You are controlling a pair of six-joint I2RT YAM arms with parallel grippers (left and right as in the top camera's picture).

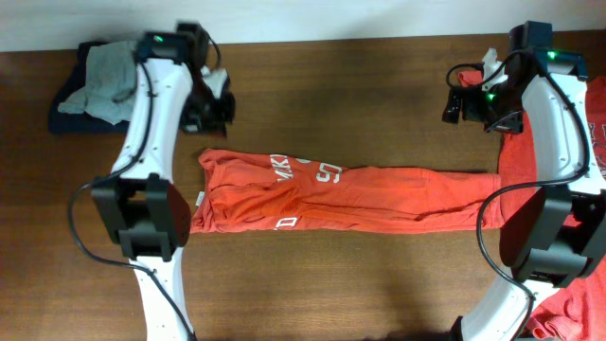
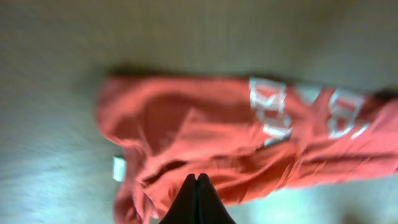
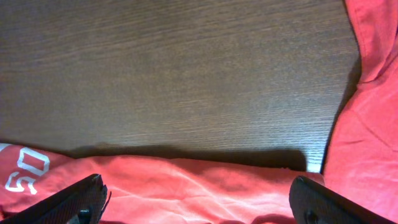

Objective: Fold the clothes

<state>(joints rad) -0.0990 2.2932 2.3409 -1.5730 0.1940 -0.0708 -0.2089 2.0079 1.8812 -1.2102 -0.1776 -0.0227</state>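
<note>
Fingers of left gripper [image 2: 198, 190] pressed together, empty, over table's [image 1: 331, 95] far left, right gripper [image 3: 199, 208] fingers spread wide, empty, over table's far right, orange-red T-shirt [image 1: 360, 199] folded lengthwise across table's middle

Before me lay a brown wood-grain table [image 1: 379, 275]; on its far left corner sat a crumpled grey cloth [image 1: 102, 74] atop dark navy fabric [image 1: 68, 112].

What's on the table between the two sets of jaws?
Nothing: in the overhead view, only bare wooden table stretches between them; the orange shirt lies beside that stretch.
</note>
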